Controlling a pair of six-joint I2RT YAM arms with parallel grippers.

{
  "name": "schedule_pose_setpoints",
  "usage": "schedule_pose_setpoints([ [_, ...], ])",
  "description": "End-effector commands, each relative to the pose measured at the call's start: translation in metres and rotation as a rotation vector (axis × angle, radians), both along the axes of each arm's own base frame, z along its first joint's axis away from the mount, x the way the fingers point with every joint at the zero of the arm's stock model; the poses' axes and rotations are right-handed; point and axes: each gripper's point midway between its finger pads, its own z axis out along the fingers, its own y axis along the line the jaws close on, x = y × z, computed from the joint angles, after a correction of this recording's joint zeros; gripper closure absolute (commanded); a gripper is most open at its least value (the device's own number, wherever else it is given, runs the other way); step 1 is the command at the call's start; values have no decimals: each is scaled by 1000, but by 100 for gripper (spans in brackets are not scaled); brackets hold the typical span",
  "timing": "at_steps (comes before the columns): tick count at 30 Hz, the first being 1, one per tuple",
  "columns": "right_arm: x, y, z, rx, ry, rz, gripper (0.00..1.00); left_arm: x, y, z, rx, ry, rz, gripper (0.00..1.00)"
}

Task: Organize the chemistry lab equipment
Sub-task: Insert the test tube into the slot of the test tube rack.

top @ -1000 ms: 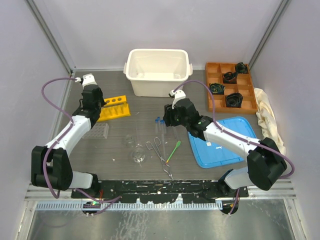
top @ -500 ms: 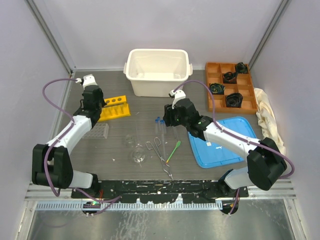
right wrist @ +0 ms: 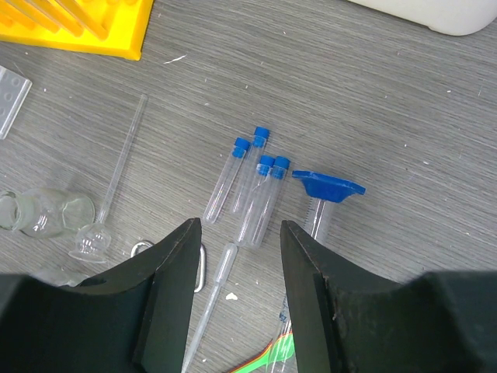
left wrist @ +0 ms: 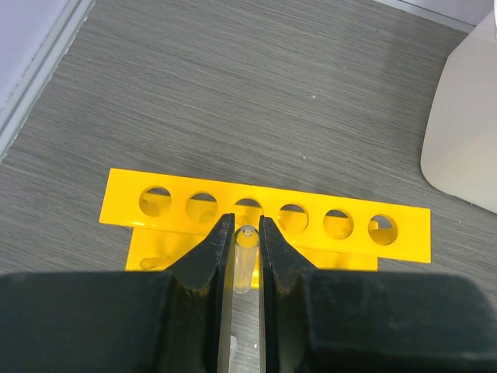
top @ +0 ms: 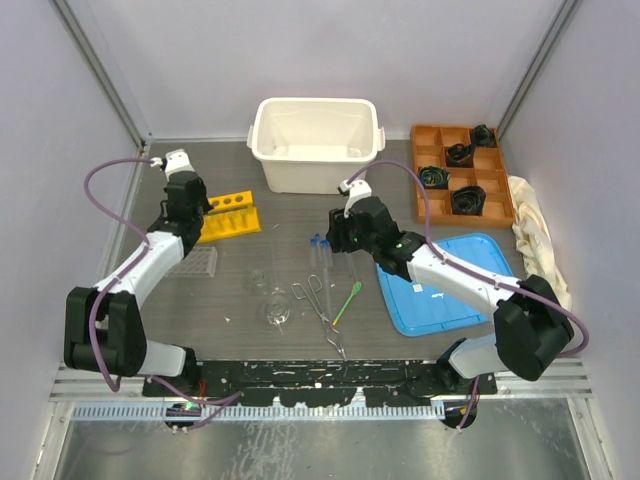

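Observation:
My left gripper [left wrist: 246, 233] is shut on a clear test tube [left wrist: 244, 264], held just above the middle holes of the yellow rack [left wrist: 180, 203]. In the top view the rack [top: 238, 215] lies at the back left. My right gripper [right wrist: 241, 225] hangs open over several blue-capped test tubes [right wrist: 252, 186] lying on the table, with nothing between its fingers. The blue-based cylinder [right wrist: 328, 186] lies just right of them. Two glass flasks [top: 277, 312], the metal tongs [top: 318, 300] and the green spatula [top: 347, 300] lie near the front centre. The clear plastic rack [top: 195, 262] sits under my left arm.
A white bin [top: 317, 143] stands at the back centre. A blue tray [top: 450, 285] lies at the right, an orange compartment tray [top: 460, 175] with black objects behind it, and a cream cloth [top: 535, 225] at the far right. A plastic pipette [right wrist: 213, 287] lies below the tubes.

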Motion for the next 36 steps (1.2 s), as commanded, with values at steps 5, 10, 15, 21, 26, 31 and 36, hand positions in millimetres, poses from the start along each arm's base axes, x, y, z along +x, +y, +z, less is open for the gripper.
schedule_pose_setpoints([
  [5,13,12,26,66,-59,6,49,0,4,36,0,-88,16,100],
  [10,12,12,24,64,-58,5,49,3,3,25,-8,-82,17,100],
  [15,13,9,23,55,-57,-5,49,5,3,15,-5,-81,17,100],
  [21,14,8,22,54,-57,-6,49,7,3,9,2,-84,11,100],
  [26,15,8,22,55,-55,-7,49,6,6,2,13,-94,21,100],
  [31,15,7,21,54,-54,-7,49,5,5,-3,12,-94,18,100],
  [36,16,7,19,51,-50,-9,49,4,1,-7,-7,-95,7,89],
])
